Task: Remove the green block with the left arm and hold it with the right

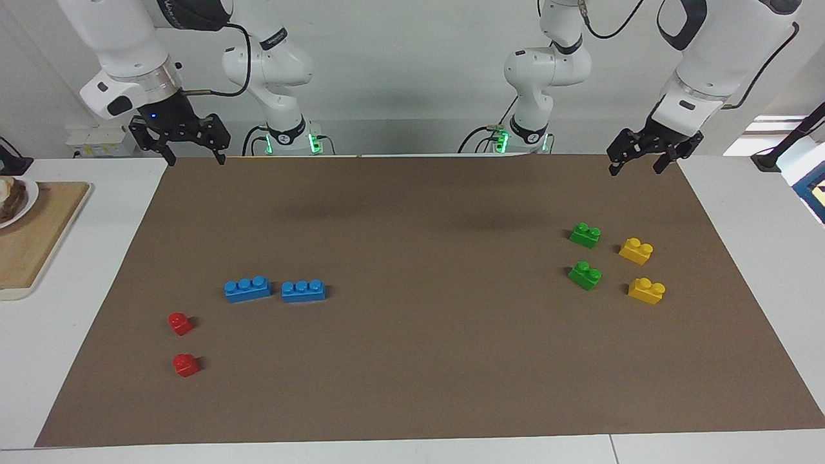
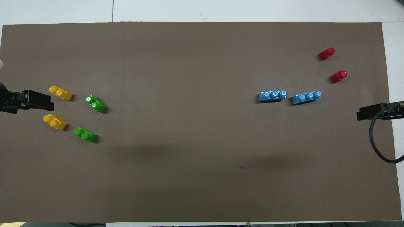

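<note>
Two green blocks lie on the brown mat (image 1: 412, 386) toward the left arm's end. One green block (image 1: 585, 235) (image 2: 86, 135) is nearer to the robots; the other green block (image 1: 584, 275) (image 2: 96, 104) is farther from them. My left gripper (image 1: 637, 169) (image 2: 50, 102) is open and empty, up in the air over the left arm's end of the mat and apart from both blocks. My right gripper (image 1: 195, 158) (image 2: 358, 115) is open and empty, raised over the right arm's end of the mat. Both arms wait.
Two yellow bricks (image 1: 636, 251) (image 1: 646, 290) lie beside the green blocks, closer to the mat's end. Two blue three-stud bricks (image 1: 247, 289) (image 1: 303, 290) and two small red bricks (image 1: 180, 323) (image 1: 185, 365) lie toward the right arm's end. A wooden board (image 1: 32, 238) with a plate lies off the mat there.
</note>
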`<state>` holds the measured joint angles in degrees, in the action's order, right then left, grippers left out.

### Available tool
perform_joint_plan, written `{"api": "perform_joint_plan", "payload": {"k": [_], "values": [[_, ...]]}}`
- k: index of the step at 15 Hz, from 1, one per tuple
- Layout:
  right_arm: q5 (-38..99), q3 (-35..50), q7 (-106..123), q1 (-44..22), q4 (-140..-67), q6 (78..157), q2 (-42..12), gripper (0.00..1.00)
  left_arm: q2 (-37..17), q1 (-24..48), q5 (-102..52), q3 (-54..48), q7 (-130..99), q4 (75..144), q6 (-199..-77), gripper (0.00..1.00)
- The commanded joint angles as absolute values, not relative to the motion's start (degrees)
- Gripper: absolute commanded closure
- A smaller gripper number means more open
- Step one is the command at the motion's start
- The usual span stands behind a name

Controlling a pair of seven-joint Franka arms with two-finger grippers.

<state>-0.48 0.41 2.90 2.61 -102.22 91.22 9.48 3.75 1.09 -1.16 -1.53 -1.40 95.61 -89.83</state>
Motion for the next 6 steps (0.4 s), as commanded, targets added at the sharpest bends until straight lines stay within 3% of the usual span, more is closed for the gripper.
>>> {"api": "perform_joint_plan", "payload": {"k": [1, 6], "values": [[-1.58, 0.70, 3.96, 2.99, -103.89, 92.64, 10.63, 0.00, 4.13, 1.58, -1.67, -1.23, -0.88, 95.19, -89.03, 0.00], [-1.49, 0.70, 1.49, 2.72, -103.89, 92.29, 10.72, 0.00, 4.13, 1.58, -1.67, -1.23, -0.88, 95.18, -89.03, 0.00]]}}
